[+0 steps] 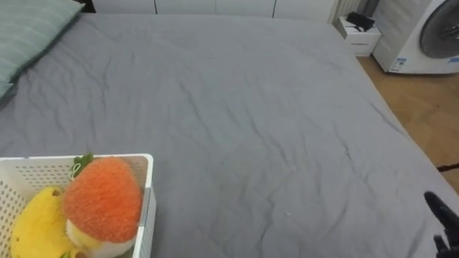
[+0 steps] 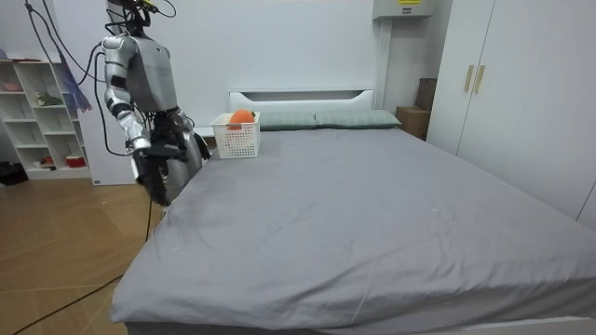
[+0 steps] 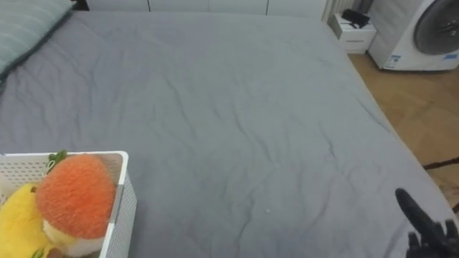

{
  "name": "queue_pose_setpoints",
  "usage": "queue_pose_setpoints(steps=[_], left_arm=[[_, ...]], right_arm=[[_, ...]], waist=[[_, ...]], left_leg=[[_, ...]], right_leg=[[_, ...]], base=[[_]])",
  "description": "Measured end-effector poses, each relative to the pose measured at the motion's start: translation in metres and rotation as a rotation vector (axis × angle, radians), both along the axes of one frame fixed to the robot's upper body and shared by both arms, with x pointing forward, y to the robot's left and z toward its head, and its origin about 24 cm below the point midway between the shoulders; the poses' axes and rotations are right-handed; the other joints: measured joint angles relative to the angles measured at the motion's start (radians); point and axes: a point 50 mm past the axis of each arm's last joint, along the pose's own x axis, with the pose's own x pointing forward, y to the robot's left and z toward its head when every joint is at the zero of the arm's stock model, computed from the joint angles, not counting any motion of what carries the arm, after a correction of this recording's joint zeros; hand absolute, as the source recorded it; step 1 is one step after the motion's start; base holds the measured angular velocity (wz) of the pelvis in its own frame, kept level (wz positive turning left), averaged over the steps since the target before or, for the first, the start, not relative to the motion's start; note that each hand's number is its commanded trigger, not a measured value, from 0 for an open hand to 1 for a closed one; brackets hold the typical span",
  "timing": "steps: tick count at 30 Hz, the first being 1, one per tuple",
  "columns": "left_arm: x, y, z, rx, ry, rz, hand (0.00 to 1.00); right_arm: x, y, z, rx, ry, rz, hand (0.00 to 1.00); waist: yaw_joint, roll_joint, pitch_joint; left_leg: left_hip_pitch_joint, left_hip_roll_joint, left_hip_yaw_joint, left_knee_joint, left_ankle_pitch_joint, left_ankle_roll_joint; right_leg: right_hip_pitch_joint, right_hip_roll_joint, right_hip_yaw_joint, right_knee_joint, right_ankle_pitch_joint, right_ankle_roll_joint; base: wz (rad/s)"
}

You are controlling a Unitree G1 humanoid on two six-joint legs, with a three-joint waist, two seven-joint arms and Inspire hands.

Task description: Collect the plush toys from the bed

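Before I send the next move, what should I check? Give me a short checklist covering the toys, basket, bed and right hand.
1. Orange toy inside the white basket: ok.
2. Yellow toy inside the basket, beside the orange one: ok.
3. Grey bed free of loose toys across the part in view: ok.
4. Right hand empty, fingers open, at the bed's near right edge: ok.
5. Basket set flat on the bed, close to where the robot stands: ok.
6. Room in the basket for more toys: cannot tell, as its near part is cut off.
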Motion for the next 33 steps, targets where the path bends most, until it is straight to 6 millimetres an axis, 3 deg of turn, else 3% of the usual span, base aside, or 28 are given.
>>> queue_pose_setpoints(steps=[4,8,11,13,15,19,26,30,33], left_arm=[[-0.004,0.003,0.000,0.023,0.003,0.026,0.00],[-0.009,0.001,-0.001,0.012,0.014,0.054,0.00],[-0.013,0.001,-0.003,0.007,0.034,0.065,0.00],[-0.015,0.001,-0.004,0.004,0.048,0.082,0.00],[-0.015,0.000,-0.004,0.001,0.052,0.078,0.00],[-0.006,-0.004,-0.007,-0.003,0.059,0.040,0.00],[0.006,-0.015,-0.012,-0.025,0.079,0.007,0.00],[0.004,-0.021,-0.013,-0.030,0.105,-0.026,0.00],[0.002,-0.025,-0.014,-0.027,0.130,-0.059,0.00]], right_arm=[[-0.069,0.015,-0.032,0.104,0.227,-0.128,0.00],[-0.109,0.036,-0.049,0.202,0.375,-0.206,0.00],[-0.147,0.060,-0.058,0.275,0.551,-0.148,0.00],[-0.159,0.070,-0.060,0.303,0.653,-0.031,0.00],[-0.160,0.077,-0.063,0.303,0.762,0.180,0.00],[-0.142,0.085,-0.069,0.239,0.968,0.676,0.00],[-0.086,0.088,-0.074,0.079,1.027,1.071,0.00],[-0.069,0.089,-0.074,-0.009,1.047,1.202,0.00],[-0.071,0.090,-0.074,-0.019,1.093,1.253,0.00]], waist=[[-0.005,-0.001,-0.0017],[-0.026,-0.001,-0.0016],[-0.029,-0.003,-0.0032],[-0.026,-0.003,-0.0031],[-0.022,-0.005,-0.0033],[0.007,-0.007,-0.0019],[0.074,-0.001,-0.0017],[0.091,0.010,0.0001],[0.096,0.015,0.0029]], left_leg=[[0.006,0.001,0.005,0.002,-0.002,-0.003],[0.005,0.002,0.013,0.006,-0.004,-0.006],[0.006,0.002,0.012,0.003,-0.004,-0.007],[0.006,0.002,0.012,0.000,-0.004,-0.007],[0.006,0.002,0.013,-0.002,-0.004,-0.007],[0.008,0.003,0.015,-0.003,-0.005,-0.007],[0.007,0.002,0.006,-0.002,-0.005,-0.007],[0.007,-0.002,-0.009,-0.004,-0.005,-0.007],[0.007,-0.004,-0.023,-0.004,-0.005,-0.007]], right_leg=[[0.006,0.000,-0.002,0.000,-0.008,-0.011],[-0.008,-0.005,-0.001,0.001,-0.022,-0.017],[-0.009,-0.006,-0.001,0.003,-0.024,-0.019],[-0.011,-0.005,-0.001,0.003,-0.024,-0.019],[-0.011,-0.002,-0.001,0.004,-0.024,-0.019],[-0.011,0.000,0.003,0.001,-0.021,-0.020],[-0.006,0.000,-0.006,-0.001,-0.021,-0.020],[0.005,-0.002,-0.021,-0.009,-0.020,-0.020],[0.013,-0.002,-0.029,-0.018,-0.020,-0.020]], base=[[-0.02],[-0.06],[0.00],[0.00],[0.00],[0.00],[0.03],[0.11],[0.12]])
